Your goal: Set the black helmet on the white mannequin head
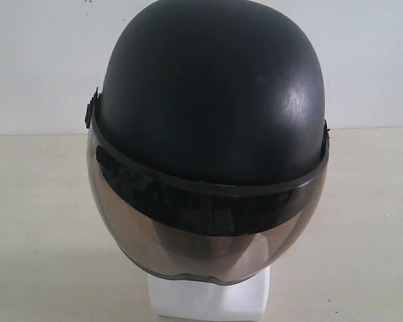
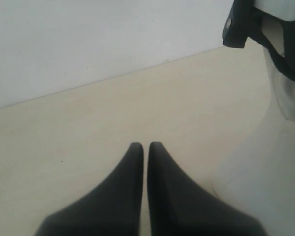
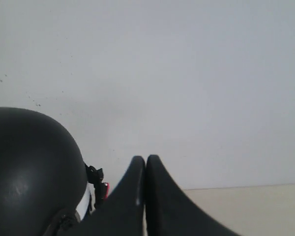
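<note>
Centrally in the exterior view, the black helmet (image 1: 208, 87) is seen seated on the white mannequin head (image 1: 208, 298), of which only the squarish base is shown below the helmet. The smoky-brown visor (image 1: 208, 235) is lowered over the face, which is largely hidden behind the tint. The head is stood upright on the pale beige table (image 1: 47, 235), with a white wall (image 1: 40, 60) behind it.

In the left wrist view, the left gripper (image 2: 145, 145) is shown with its 2 dark fingers pressed together, only a hairline slit being left between them, and nothing is pinched. It is held over bare table, near the white neck (image 2: 265, 182) but apart from it. A black strap (image 2: 236, 29) and the helmet's lower edge are seen above the neck.

In the right wrist view, the right gripper (image 3: 145, 158) is likewise shown with its 2 fingers closed against each other and nothing held. The helmet's matte dome is seen just beside it, and a small red buckle (image 3: 104, 189) is glimpsed between dome and fingers. Whether the fingers are touched by the helmet cannot be told.
</note>
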Motion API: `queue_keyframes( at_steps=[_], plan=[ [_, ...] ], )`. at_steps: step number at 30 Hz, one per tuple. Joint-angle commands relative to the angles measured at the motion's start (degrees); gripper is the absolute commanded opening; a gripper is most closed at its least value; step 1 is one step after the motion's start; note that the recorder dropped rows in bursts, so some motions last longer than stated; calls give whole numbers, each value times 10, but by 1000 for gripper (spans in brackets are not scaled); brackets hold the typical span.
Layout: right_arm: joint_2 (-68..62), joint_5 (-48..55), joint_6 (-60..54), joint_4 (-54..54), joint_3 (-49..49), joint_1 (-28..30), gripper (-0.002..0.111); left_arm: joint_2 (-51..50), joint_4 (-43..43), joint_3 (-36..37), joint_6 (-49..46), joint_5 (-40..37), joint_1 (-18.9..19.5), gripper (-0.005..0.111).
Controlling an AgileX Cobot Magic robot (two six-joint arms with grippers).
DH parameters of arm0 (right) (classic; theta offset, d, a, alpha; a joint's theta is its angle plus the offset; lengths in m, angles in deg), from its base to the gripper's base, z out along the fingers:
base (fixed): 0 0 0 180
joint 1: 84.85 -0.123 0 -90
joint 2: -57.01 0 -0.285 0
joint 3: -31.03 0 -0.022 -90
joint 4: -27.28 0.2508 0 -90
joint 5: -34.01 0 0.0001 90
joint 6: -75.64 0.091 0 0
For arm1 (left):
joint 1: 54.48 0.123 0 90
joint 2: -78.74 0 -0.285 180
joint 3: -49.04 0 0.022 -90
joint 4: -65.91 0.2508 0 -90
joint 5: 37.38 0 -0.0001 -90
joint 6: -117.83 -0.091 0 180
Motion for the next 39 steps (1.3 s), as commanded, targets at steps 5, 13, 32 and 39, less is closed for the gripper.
queue_keyframes(
  at_steps=[5, 13, 32, 39],
  plan=[
    [2, 1, -62, 185, -3, -2, 0, 3, -4, 4, 5, 0, 1, 4],
    [2, 90, -1017, 1062, -76, -2, 0, 3, -4, 4, 5, 0, 1, 4],
    [175, 390, -1193, 1065, -239, 0, 0, 3, -4, 4, 5, 0, 1, 4],
    [175, 391, -1195, 1072, -239, -50, 0, 3, -4, 4, 4, 0, 1, 4]
  ],
)
